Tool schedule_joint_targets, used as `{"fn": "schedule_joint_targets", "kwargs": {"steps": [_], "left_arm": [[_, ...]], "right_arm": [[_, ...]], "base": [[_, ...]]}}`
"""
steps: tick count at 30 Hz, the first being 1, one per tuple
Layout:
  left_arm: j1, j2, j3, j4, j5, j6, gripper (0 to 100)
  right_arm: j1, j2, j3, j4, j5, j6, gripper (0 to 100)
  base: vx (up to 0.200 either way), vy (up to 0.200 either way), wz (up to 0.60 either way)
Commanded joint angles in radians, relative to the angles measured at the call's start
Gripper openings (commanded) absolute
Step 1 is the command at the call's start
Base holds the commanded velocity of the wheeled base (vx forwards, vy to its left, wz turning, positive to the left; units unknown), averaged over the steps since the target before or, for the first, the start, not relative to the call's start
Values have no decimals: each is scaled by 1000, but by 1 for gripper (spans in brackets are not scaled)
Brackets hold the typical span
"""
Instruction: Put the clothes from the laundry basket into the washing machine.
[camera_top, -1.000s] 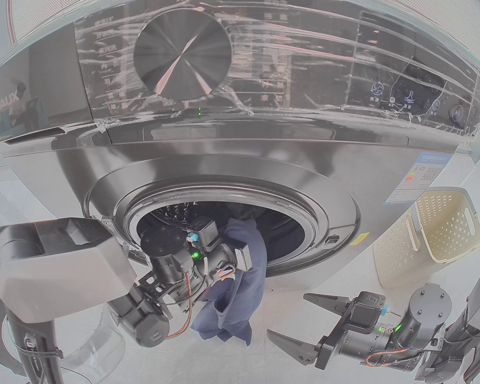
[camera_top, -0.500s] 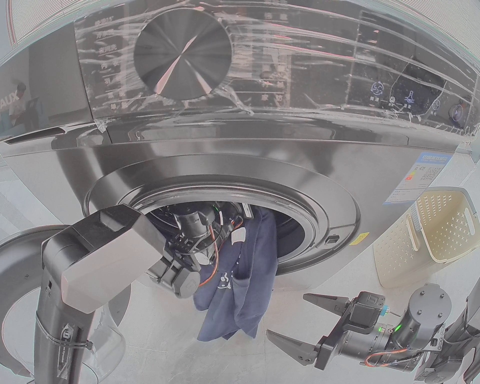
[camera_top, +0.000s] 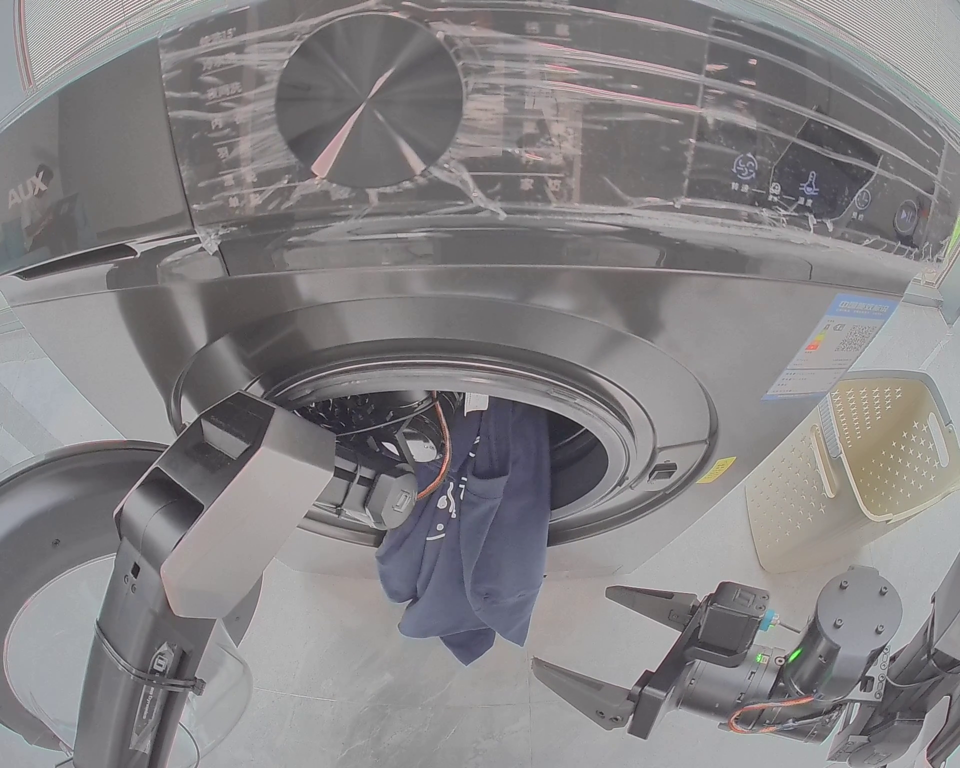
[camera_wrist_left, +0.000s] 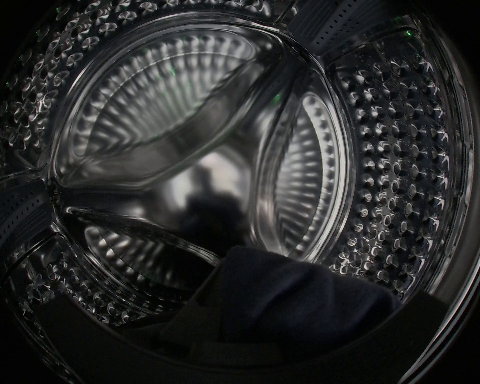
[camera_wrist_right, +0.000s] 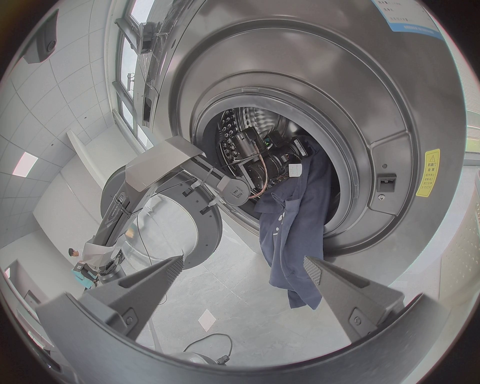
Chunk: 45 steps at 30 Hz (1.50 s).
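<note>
A navy garment (camera_top: 470, 530), perhaps a T-shirt, hangs over the drum rim of the open washing machine (camera_top: 640, 330); the cream laundry basket (camera_top: 885, 465) sits nearby.

Glossy grey metal on the washing machine (camera_top: 640, 330) front, under wrinkled clear plastic film (camera_top: 600, 110) at the dark panel. Polished, dimpled steel inside the drum (camera_wrist_left: 395, 150). Soft matt navy cloth of the garment (camera_top: 480, 540). Matt cream perforated plastic of the laundry basket (camera_top: 890, 450). Smooth pale floor tiles (camera_top: 330, 680).
</note>
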Motion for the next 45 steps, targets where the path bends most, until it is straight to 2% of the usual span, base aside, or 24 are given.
{"fn": "schedule_joint_targets", "kwargs": {"steps": [1,3,4,12,13,14,16,18,24,29,33,34,36,37,41,43,45], "left_arm": [[4,11,-3,-3,15,-8,0],[1,5,11,-5,17,-9,0],[-1,0,20,-3,17,-11,100],[-21,-103,181,15,14,-46,100],[-29,-153,274,35,-3,-51,100],[-30,-172,305,41,-8,-49,100],[-42,-239,423,72,-65,-52,100],[-55,-278,494,87,-94,-52,100],[-98,-290,647,76,-109,-46,100],[-104,-284,710,81,-137,-40,100],[-102,-264,735,110,-144,-21,100],[-98,-247,733,112,-146,-9,0],[-91,-219,722,107,-146,18,0],[-90,-206,713,105,-146,23,0],[-82,-164,639,104,-144,22,0],[-70,-160,587,105,-137,12,0],[-61,-146,508,104,-123,-21,0]], "right_arm": [[-3,2,0,-1,0,0,100],[-2,2,0,-1,0,0,100],[-2,2,-1,-1,0,0,100],[-5,2,-3,-1,0,0,100],[-6,2,-1,-1,0,0,100],[-6,2,-1,-1,0,0,100],[-3,2,-3,-1,0,0,100],[-2,4,-3,-1,0,0,100],[0,4,-3,-1,0,0,100],[0,2,-1,-1,0,0,100],[1,4,-4,-1,0,0,100],[1,4,-4,-1,0,0,100],[1,4,-4,-1,0,0,100],[1,2,-4,-1,0,0,100],[-2,2,-6,-1,0,0,100],[-2,2,-7,-1,0,0,100],[-3,2,-9,-1,0,2,100]], "base": [[0,0,0],[0,0,0],[0,0,0],[0,0,0],[0,0,0],[0,0,0],[0,0,0],[0,0,0],[0,0,0],[0,0,0],[0,0,0],[0,0,0],[0,0,0],[0,0,0],[0,0,0],[0,0,0],[0,0,0]]}}
